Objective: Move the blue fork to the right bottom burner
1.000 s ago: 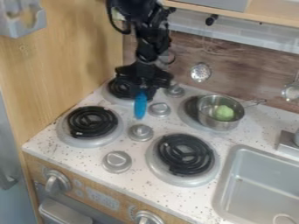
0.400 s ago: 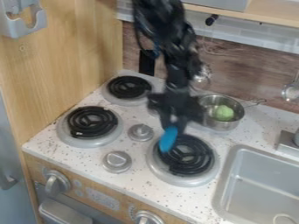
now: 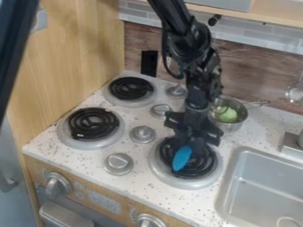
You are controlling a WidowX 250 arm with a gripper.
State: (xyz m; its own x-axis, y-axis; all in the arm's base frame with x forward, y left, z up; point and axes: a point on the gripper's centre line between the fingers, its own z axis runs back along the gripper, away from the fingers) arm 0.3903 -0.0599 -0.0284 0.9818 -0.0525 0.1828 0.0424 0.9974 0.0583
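Fork (image 3: 181, 158) juts down, tilted, from the jaws.

The jaws clasp the blue fork (image 3: 181, 158) over the right bottom burner (image 3: 207, 163), a pot (image 3: 235, 126) at that burner's one o'clock.

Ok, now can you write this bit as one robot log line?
pincer: holding blue fork | place: over right bottom burner | touching burner: can't tell | metal pot: green thing inside
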